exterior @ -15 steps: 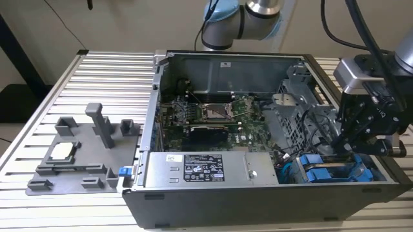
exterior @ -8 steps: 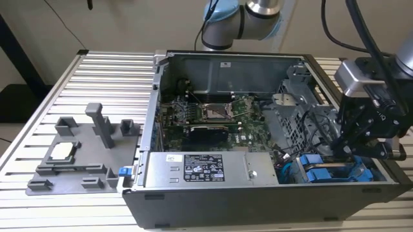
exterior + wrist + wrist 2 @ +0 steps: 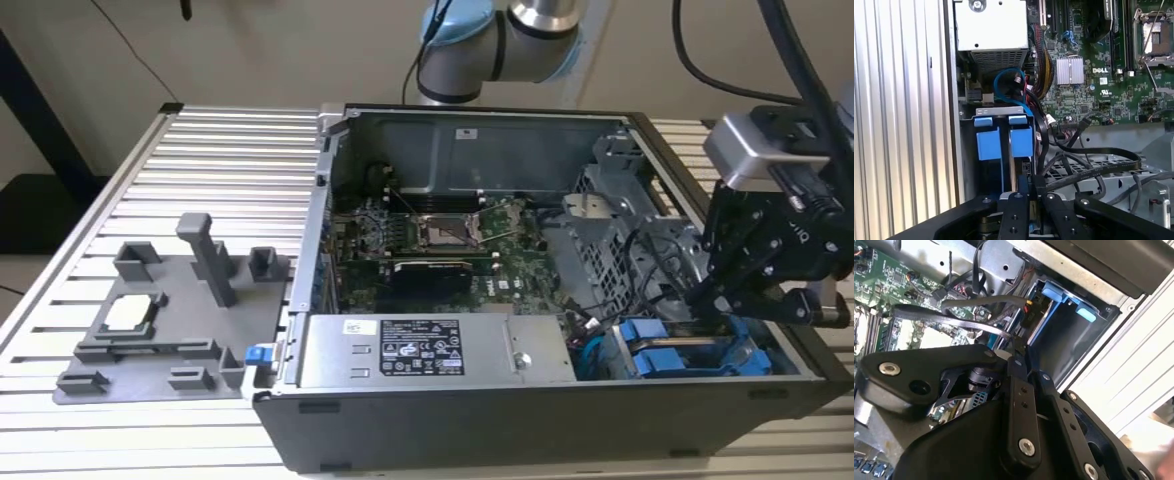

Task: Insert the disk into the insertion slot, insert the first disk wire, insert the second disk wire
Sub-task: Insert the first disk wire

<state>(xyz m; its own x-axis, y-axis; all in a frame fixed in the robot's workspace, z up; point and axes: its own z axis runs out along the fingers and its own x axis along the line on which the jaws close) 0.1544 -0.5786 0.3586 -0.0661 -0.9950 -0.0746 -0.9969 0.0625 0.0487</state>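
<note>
End effector (image 3: 714, 303) pointing down (wrist above), close over blue carriers (image 3: 988, 142)

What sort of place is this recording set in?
Probably a robotics lab or test bench for computer assembly: an open computer case sits on a slotted aluminium table, a grey fixture plate lies beside it, and a robot arm reaches over it.

Blue carrier (image 3: 1021, 142) and second blue carrier (image 3: 988, 145) are sitting side by side in the grey cage (image 3: 1000, 111), the second lying nearer the ribbed table (image 3: 904, 125). Black cables (image 3: 1094, 160) are running beside the cage below the green board (image 3: 1094, 80), and a blue cable (image 3: 1004, 80) is looping between cage and grey box (image 3: 991, 30). Gripper (image 3: 1030, 195) is hanging in line with the first carrier.
</note>
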